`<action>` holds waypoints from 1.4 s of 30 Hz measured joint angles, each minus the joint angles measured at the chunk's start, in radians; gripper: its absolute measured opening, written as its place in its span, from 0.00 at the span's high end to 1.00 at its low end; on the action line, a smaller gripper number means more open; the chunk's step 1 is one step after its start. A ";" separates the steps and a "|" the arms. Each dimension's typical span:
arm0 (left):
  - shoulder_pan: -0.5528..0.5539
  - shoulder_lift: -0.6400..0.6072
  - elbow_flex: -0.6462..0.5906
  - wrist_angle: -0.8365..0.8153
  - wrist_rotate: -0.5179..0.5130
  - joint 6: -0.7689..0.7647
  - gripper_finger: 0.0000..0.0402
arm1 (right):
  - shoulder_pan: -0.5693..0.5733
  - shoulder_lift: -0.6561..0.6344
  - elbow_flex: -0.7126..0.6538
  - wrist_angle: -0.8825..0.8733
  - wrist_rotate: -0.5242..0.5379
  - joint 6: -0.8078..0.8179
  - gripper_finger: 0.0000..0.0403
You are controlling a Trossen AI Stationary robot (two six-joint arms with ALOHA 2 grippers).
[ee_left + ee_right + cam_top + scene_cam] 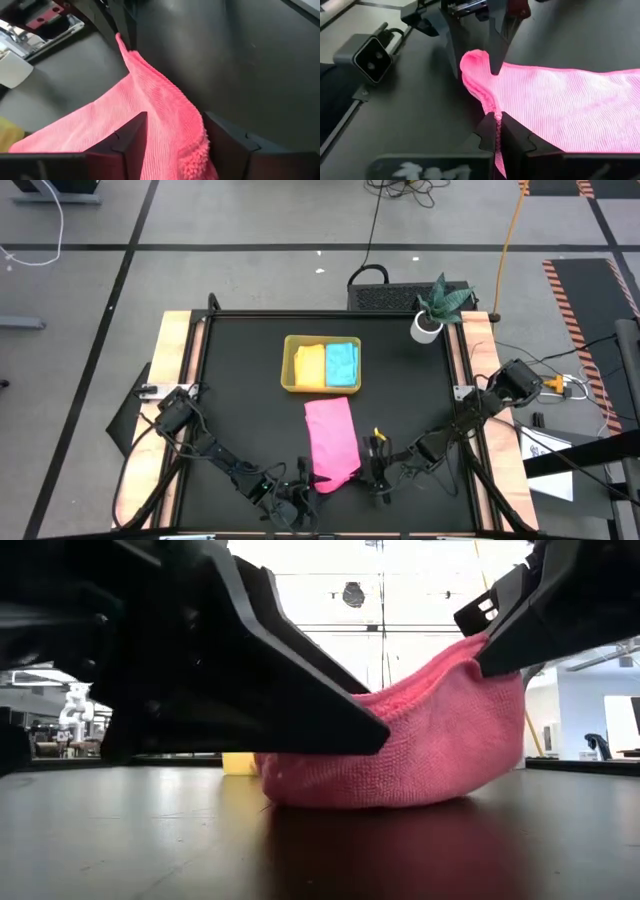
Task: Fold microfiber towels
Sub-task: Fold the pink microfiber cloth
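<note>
From level with the black counter [250,400], dark fingers hide most of the pink towel [332,442] at its 6 o'clock edge, where the clenched right gripper [497,131] pinches one corner while the left gripper [172,145] straddles the other, released.

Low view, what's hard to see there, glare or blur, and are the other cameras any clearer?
Low view: bright backlight from the room washes out the background, the near left gripper is a black silhouette, and the pink towel reflects red on the glossy table. High view: evenly lit, with the arms merging into the black tabletop. Right wrist view: towel weave crisp, the near fingers soft.
</note>
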 joint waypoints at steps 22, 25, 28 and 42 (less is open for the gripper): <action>-0.036 0.000 0.121 -0.052 0.188 -0.132 0.98 | 0.124 0.000 0.000 -0.046 -0.171 0.002 0.99; -0.039 0.000 0.174 -0.061 0.204 -0.108 0.99 | 0.154 0.000 0.000 0.004 -0.184 -0.019 0.99; -0.042 -0.001 0.221 -0.091 0.205 -0.053 0.96 | 0.166 0.000 0.000 0.028 -0.185 -0.024 0.99; 0.020 0.007 0.186 -0.139 0.405 -0.169 0.73 | 0.156 0.000 -0.098 -0.003 -0.154 0.097 0.99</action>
